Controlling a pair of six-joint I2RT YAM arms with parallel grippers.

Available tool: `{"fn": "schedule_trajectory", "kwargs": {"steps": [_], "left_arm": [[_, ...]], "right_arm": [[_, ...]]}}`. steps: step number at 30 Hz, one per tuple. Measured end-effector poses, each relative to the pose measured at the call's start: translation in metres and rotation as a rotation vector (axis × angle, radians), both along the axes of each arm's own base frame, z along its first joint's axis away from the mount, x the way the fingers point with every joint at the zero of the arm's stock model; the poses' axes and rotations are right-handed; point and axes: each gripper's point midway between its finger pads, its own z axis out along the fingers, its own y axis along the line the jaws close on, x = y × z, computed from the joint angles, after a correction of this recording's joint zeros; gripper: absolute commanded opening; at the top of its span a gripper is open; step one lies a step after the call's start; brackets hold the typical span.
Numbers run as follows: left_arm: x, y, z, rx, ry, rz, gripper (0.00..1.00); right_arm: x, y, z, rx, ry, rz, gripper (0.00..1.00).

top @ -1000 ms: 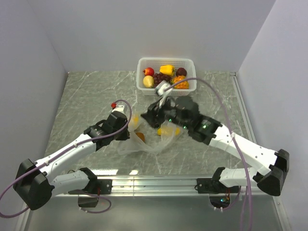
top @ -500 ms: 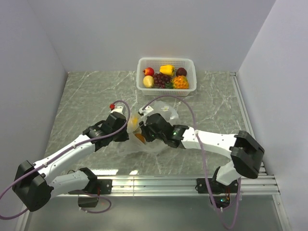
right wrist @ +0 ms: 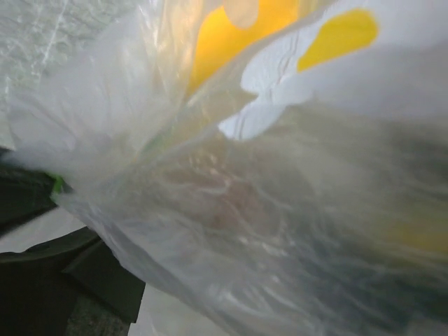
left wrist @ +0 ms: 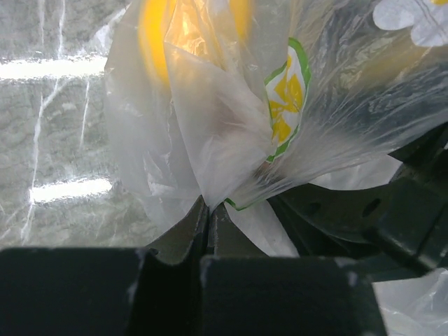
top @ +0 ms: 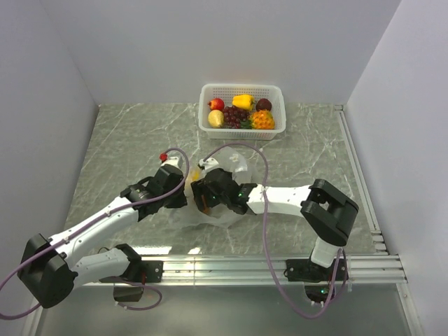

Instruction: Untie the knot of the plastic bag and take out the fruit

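The clear plastic bag [top: 234, 166] lies bunched at the table's middle between both grippers. My left gripper [top: 180, 196] is shut on a gathered fold of the bag [left wrist: 210, 140], with the jaws pressed together on the film. A yellow fruit [left wrist: 155, 28] shows through the plastic above the pinch. My right gripper [top: 205, 193] is pressed into the bag right beside the left one. In the right wrist view the bag [right wrist: 266, 210] fills the frame and hides the fingers. A yellow fruit [right wrist: 231, 35] shows through it at the top.
A white basket [top: 207, 123] at the back centre holds several toy fruits, among them purple grapes [top: 234, 115] and an orange pineapple-like one [top: 262, 120]. Walls stand at the left, the back and the right. The left gripper's dark body [right wrist: 28, 203] shows at the right wrist view's lower left.
My right arm has swung from near the basket down and to the left, into the bag beside the left gripper. The bag has bunched up. The left gripper has kept its hold.
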Motion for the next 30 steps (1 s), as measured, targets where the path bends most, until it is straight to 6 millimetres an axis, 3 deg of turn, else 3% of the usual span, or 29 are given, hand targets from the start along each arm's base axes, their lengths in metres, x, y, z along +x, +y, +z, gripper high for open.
{"fn": "schedule_trajectory", "kwargs": {"steps": [3, 7, 10, 13, 14, 18, 20, 22, 30], "left_arm": [[-0.002, 0.000, -0.004, 0.002, 0.011, -0.004, 0.01], [-0.003, -0.001, -0.007, 0.005, 0.022, -0.008, 0.01], [-0.003, -0.001, -0.008, 0.006, 0.023, -0.009, 0.01], [-0.003, -0.001, -0.008, 0.006, 0.022, -0.009, 0.01], [-0.003, -0.001, -0.008, 0.006, 0.022, -0.009, 0.01], [-0.003, 0.000, -0.008, 0.007, 0.022, -0.008, 0.01], [-0.002, 0.000, -0.008, 0.009, 0.021, -0.006, 0.01], [-0.002, 0.001, -0.008, 0.013, 0.018, -0.003, 0.01], [-0.001, 0.004, -0.008, 0.030, 0.011, -0.002, 0.01]], "right_arm": [[0.001, 0.005, -0.008, 0.013, 0.013, -0.004, 0.77], [-0.002, 0.006, -0.035, -0.021, 0.052, -0.003, 0.75], [-0.002, 0.010, -0.043, -0.023, 0.059, -0.001, 0.67], [-0.003, 0.010, -0.043, -0.022, 0.060, -0.001, 0.46], [-0.003, 0.010, -0.043, -0.022, 0.059, -0.002, 0.32], [-0.007, -0.002, -0.040, -0.031, 0.047, -0.009, 0.07], [-0.009, -0.011, -0.033, -0.034, 0.028, -0.013, 0.00], [-0.010, -0.019, -0.019, -0.027, -0.002, -0.015, 0.00], [-0.011, -0.034, 0.079, 0.121, -0.184, 0.011, 0.00]]}}
